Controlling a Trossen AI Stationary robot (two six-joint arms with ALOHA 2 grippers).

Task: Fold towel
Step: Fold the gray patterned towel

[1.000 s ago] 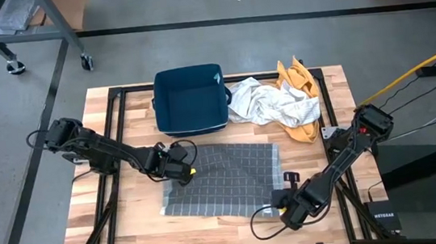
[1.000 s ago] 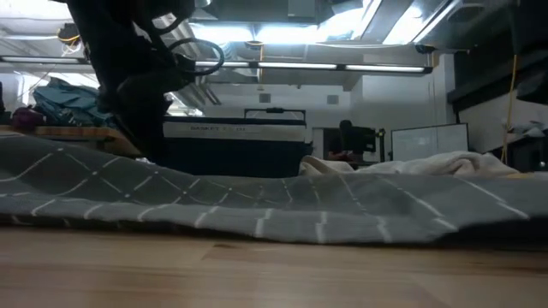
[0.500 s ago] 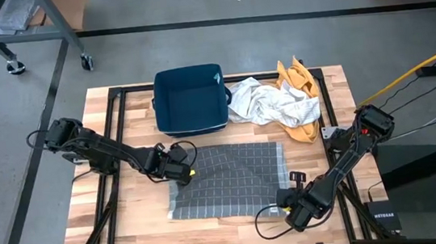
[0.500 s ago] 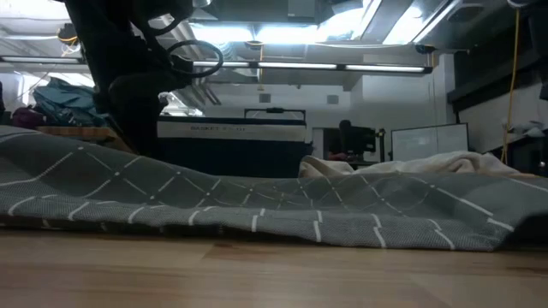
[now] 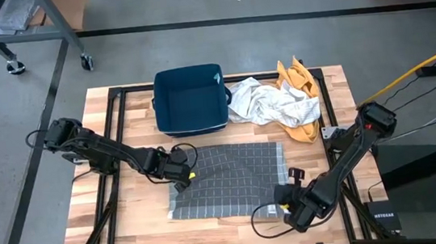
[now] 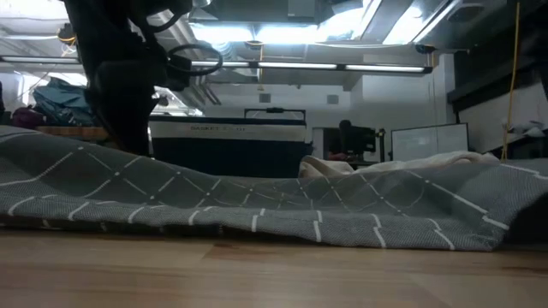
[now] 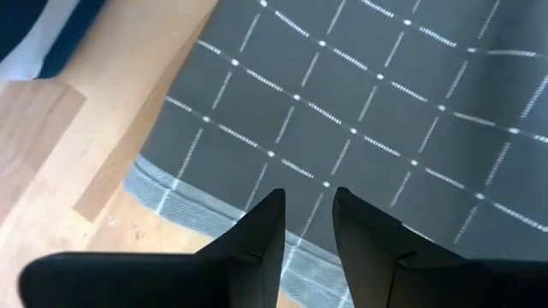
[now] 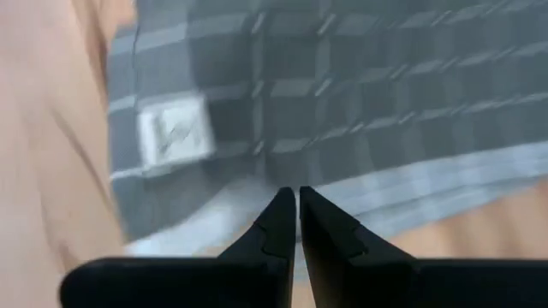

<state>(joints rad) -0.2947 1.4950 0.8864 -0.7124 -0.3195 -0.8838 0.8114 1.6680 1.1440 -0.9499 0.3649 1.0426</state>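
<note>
Grey checked towel (image 5: 228,179) spread flat on the wooden table (image 5: 132,228), just ahead of both pincers. Left pincer (image 7: 306,210) poised over the towel's hemmed edge near one corner, fingers (image 7: 261,231) parted by a narrow gap, nothing between them. Right pincer (image 8: 297,201) raised over the opposite near corner, beside a pale sewn label (image 8: 174,133); fingers nearly together, with no cloth visibly caught between them.

Step in hand, by judgement: taking hold of two corners before the first fold. Neither corner looks gripped yet. Next move likely calls for lowering each pincer onto its hem, pinching one layer only, then lifting both corners together and carrying them across to the far edge so the halves meet squarely. Uneven lift would skew the fold.

Beyond the towel, past the left pincer: a dark blue bin (image 5: 190,99). Past the right pincer: a crumpled white cloth (image 5: 269,103) touching a yellow cloth (image 5: 298,81).

Writing: the towel label too blurred to read; dark lettering on the bin's pale band in the low view, starting roughly "BASKET".
</note>
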